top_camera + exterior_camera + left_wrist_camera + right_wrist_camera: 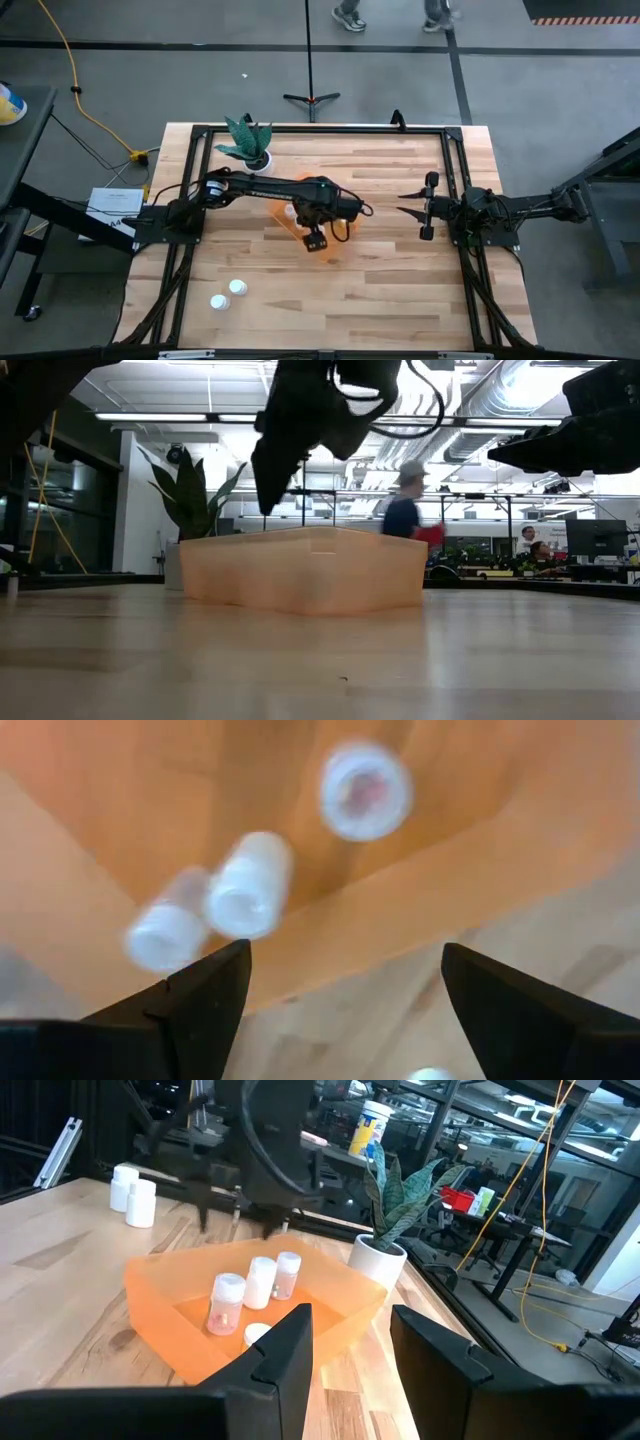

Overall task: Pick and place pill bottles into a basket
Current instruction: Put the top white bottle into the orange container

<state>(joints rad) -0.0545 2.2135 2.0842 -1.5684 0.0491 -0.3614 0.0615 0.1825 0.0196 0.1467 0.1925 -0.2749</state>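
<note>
While hovering, left gripper [317, 240]: fingers wide, empty, above the basket [160, 1315] rim.
Pill bottles [256, 1284]: inside basket, beneath gripper.
Loose bottles [228, 294]: close together, on bench [400, 290].
Right gripper [412, 205]: spread, empty.

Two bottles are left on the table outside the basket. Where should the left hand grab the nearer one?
Both pill bottles stand upright, caps up, close together. Come straight down and close on the cylindrical body below the cap of the one nearer the basket, fingers clear of its neighbour.
</note>
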